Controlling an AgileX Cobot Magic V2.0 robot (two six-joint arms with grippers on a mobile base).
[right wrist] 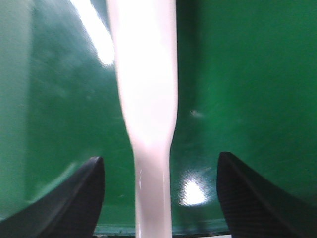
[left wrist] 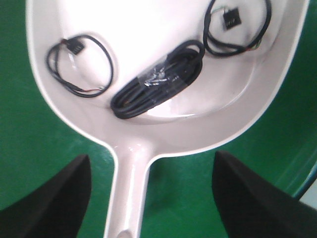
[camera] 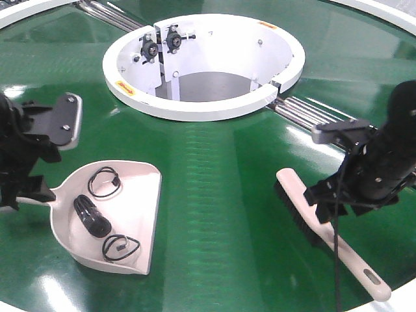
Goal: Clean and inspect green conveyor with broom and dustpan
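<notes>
- Three black cable bundles lie in the dustpan, which rests flat on the green conveyor with its lip toward the belt's middle, placed to receive sweepings.
- The left gripper hangs over the dustpan handle with jaws spread wide and the handle between them, untouched; it looks lined up for a grasp.
- The right gripper likewise straddles the broom handle, jaws apart, not clamped. The broom lies bristles-down on the belt at the right.
- Farther back, the white central opening and steel roller strips stand clear of both tools.
</notes>
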